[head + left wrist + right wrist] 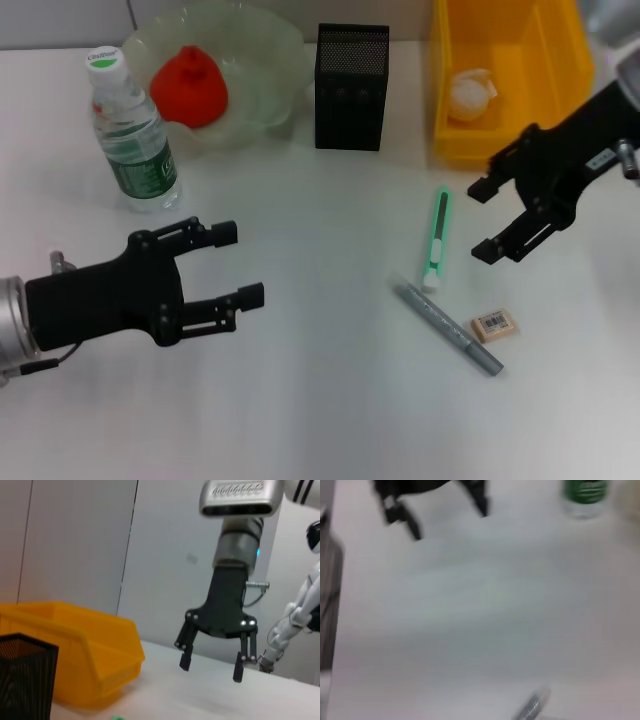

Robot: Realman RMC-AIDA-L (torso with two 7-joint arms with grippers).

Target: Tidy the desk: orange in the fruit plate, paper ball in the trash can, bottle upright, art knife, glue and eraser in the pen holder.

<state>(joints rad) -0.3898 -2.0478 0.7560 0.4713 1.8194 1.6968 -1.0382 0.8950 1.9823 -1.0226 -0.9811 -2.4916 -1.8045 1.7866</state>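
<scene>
Nearby, slim green-and-white art knife [437, 238], flat on desk [320, 400].

Art knife on table [330, 400] between end effectors

Matte black two-fingered grippers, the left gripper [238, 265] and right gripper [483, 218], are carried on silver wrist cuffs trailed by thin cables.

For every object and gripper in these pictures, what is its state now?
bottle: upright, cap on.
orange: in the fruit plate.
paper ball: in the yellow bin.
pen holder: upright.
art knife, glue, eraser: lying on the desk.
left gripper: open, empty.
right gripper: open, empty.
</scene>
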